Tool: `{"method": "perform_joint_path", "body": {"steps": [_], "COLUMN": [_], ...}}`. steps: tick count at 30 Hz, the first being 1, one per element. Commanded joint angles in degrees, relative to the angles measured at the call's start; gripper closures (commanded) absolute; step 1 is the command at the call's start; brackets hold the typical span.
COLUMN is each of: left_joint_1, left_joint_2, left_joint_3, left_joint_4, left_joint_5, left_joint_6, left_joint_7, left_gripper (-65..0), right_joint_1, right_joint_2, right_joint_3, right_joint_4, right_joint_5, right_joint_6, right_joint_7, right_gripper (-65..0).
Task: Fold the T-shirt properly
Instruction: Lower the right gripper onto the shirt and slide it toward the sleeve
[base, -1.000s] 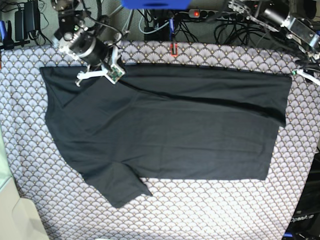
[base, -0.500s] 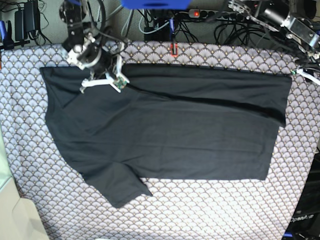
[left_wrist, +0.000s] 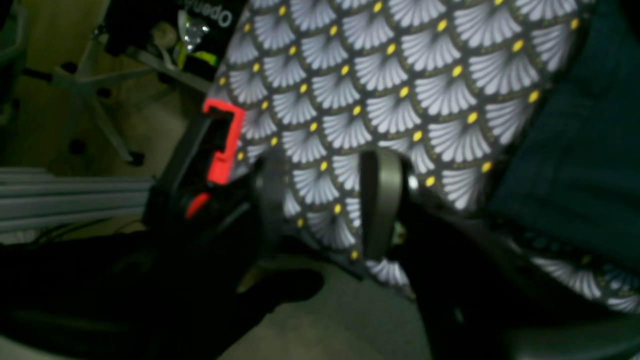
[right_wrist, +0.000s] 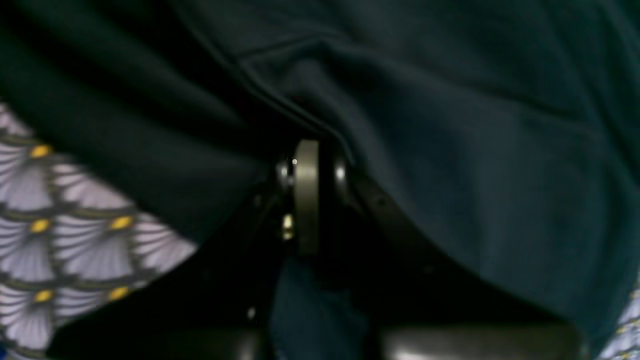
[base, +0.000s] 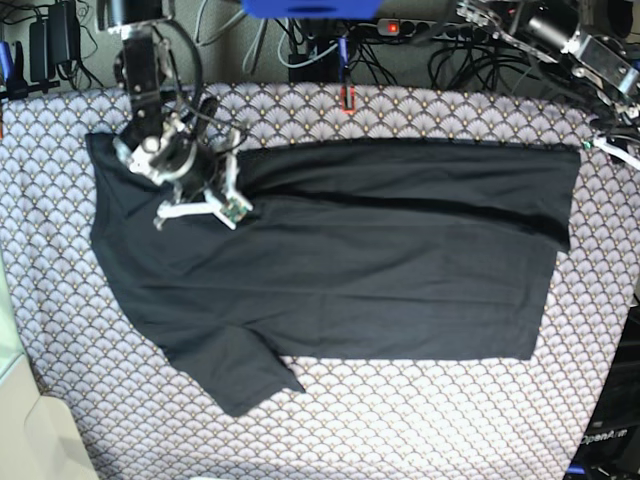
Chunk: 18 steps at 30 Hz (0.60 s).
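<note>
Lying spread across the patterned tablecloth (base: 420, 430), the T-shirt (base: 350, 270) is partway through its first lengthwise fold, its far edge already doubled over. The right gripper (base: 192, 205), jaws pinched shut on cloth near the shoulder, is probably carrying that part toward the near side edge, where bare table is leaving room. The left gripper (left_wrist: 325, 200) is hanging part-open and empty off the table's right edge.

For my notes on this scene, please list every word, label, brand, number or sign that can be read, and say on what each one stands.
"OpenArm": white letters on a dark part at the lower right edge of the base view, beside the table.
"Opena…": white letters, upside down and cut off, on a dark part at the top of the left wrist view.
T-shirt: no readable text or label.
Nothing else can be read.
</note>
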<state>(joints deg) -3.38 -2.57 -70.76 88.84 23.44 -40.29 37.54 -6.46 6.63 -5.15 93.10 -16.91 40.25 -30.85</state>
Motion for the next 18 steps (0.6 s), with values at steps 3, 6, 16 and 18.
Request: {"method": "perform_joint_path", "body": {"steps": [3, 6, 16, 18], "left_joint_1": [-0.54, -0.54, -0.54, -0.45], "left_joint_2": [-0.99, -1.08, -0.99, -0.99], "left_joint_3": [0.04, 0.12, 0.12, 0.12], "left_joint_4": [1.32, 1.32, 1.40, 1.40], "left_joint_5": [-0.28, -0.36, -0.45, -0.63], "left_joint_6": [0.29, 0.29, 0.29, 0.29], "left_joint_7": [-1.01, -1.01, -1.01, -1.01], "left_gripper": [-23.8, -23.8, -23.8, -23.8], "right_joint_1": [2.55, 4.74, 12.13, 11.60], "right_joint_2": [-0.08, -1.49, -5.10, -5.97], "right_joint_3": [0.27, 0.36, 0.71, 0.80], "right_joint_4": [1.01, 1.01, 1.45, 2.42], "right_joint_5": [-3.88, -6.79, -14.26, -16.63], "right_joint_6": [-0.25, -0.25, -0.25, -0.25], "right_joint_7": [1.36, 1.62, 1.00, 1.00], "right_gripper": [-2.1, -1.9, -2.1, -2.0]}}
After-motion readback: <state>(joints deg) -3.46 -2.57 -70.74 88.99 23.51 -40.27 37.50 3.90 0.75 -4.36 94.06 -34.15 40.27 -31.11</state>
